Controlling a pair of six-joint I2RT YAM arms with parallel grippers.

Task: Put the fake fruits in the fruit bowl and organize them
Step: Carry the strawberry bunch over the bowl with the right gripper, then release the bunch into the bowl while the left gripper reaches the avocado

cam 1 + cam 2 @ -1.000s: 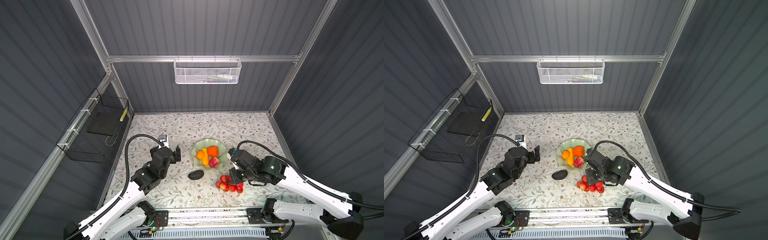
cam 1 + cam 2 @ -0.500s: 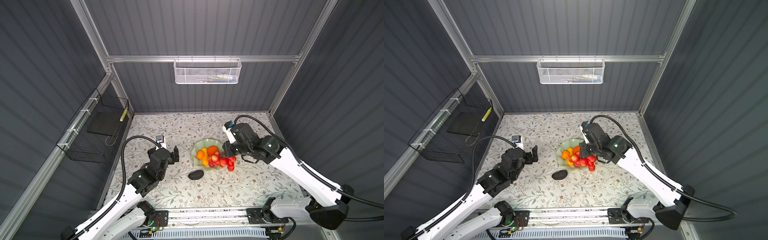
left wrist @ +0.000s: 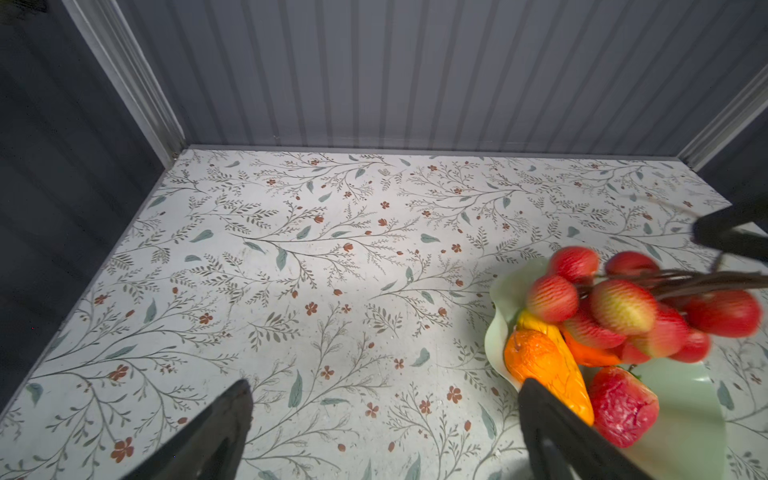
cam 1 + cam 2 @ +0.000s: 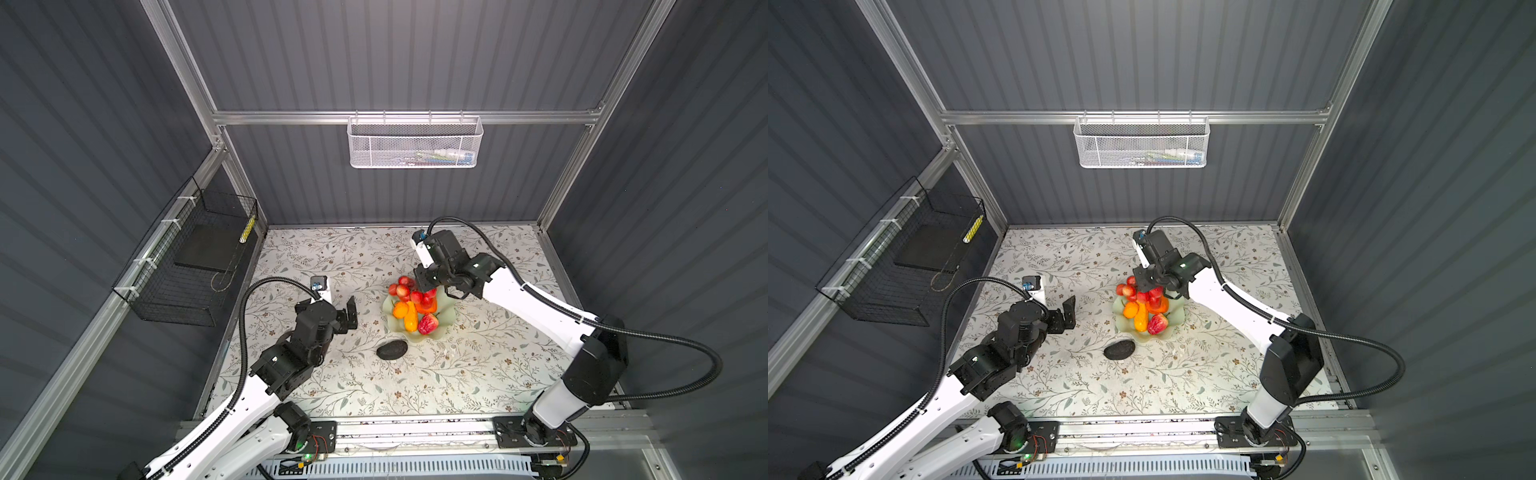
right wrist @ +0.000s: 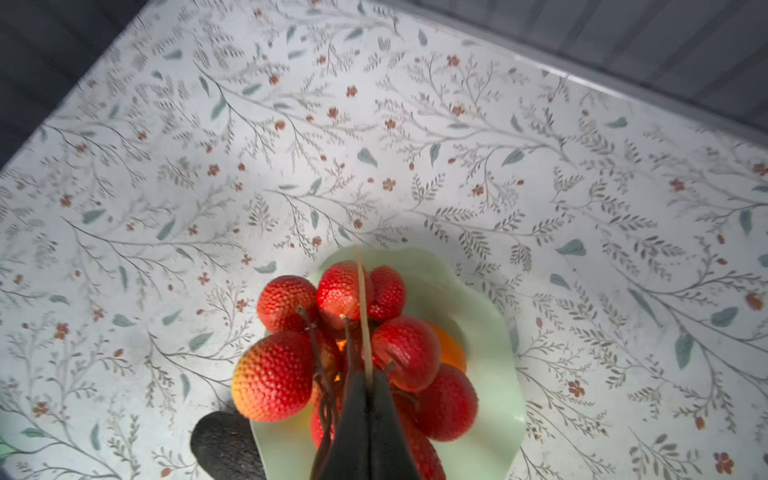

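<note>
Left gripper point(image 4: 347, 318) spread wide, empty; black oval point(image 4: 391, 350) on table point(image 4: 478, 374), just beside fruit bowl point(image 4: 448, 319) rim; berry bunch point(image 4: 406, 289) over the bowl's far side, seemingly not yet resting, stems pinched in closed right gripper point(image 4: 428, 286); lower toward centre, clear of the rim, before letting go

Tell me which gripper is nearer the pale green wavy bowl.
Right. The right gripper hangs over the far edge of the pale green bowl, shut on the red berry bunch; the open left gripper sits off to its left.
</note>
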